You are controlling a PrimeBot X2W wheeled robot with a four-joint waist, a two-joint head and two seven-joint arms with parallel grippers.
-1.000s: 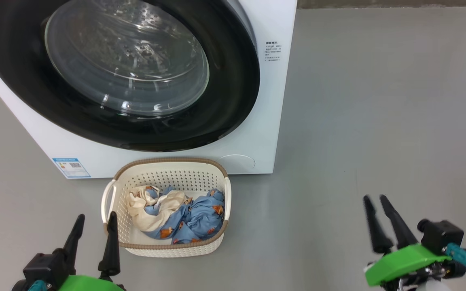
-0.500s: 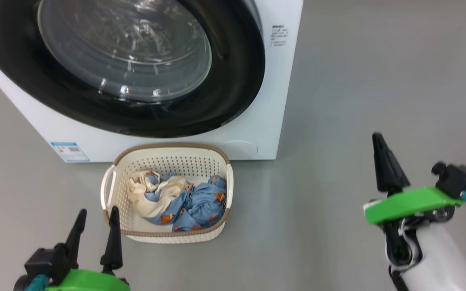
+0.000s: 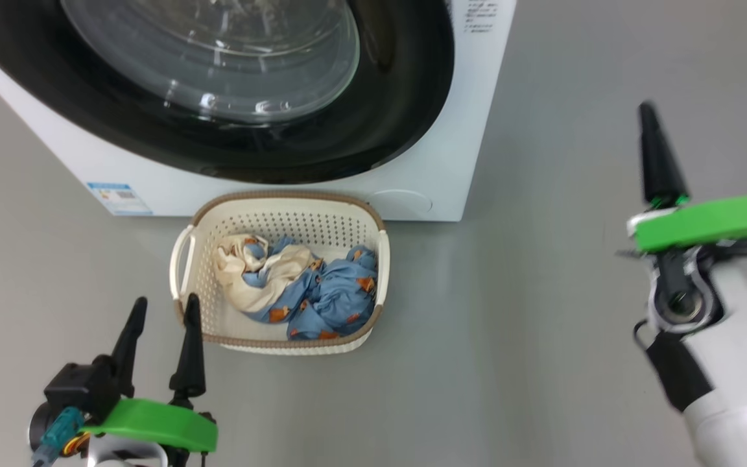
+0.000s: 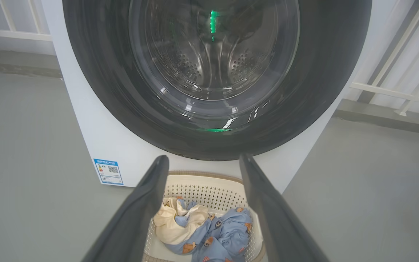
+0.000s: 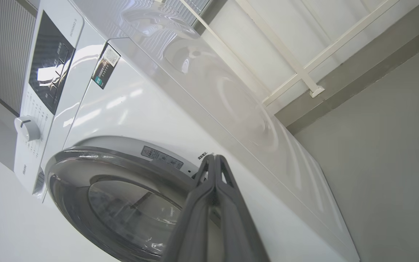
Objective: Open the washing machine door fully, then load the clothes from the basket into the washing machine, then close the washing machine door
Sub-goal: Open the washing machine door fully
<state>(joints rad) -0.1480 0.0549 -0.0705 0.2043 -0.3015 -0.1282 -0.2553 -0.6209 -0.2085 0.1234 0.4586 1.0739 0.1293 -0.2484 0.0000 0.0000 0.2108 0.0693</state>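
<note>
Grey smooth floor (image 3: 542, 292) stretches wide to the right of the washing machine (image 3: 441, 181), a white glossy box with a sharp front corner and a blue label (image 3: 118, 198) low on its left. Its round black washing machine door (image 3: 406, 110) with the domed glass centre sits shut, flush against the front. The perforated cream basket (image 3: 286, 196) stands just before the machine's base, long axis parallel to the front, handles at its short ends. Inside lie the crumpled clothes, cream garment (image 3: 240, 285) left, printed blue garment (image 3: 338, 298) right. The left gripper (image 3: 166, 300) hovers near the basket's near-left corner, fingers spread and empty. The right gripper (image 3: 647, 113) hangs over open floor, apart from the machine's corner, fingers pressed together on nothing.
</note>
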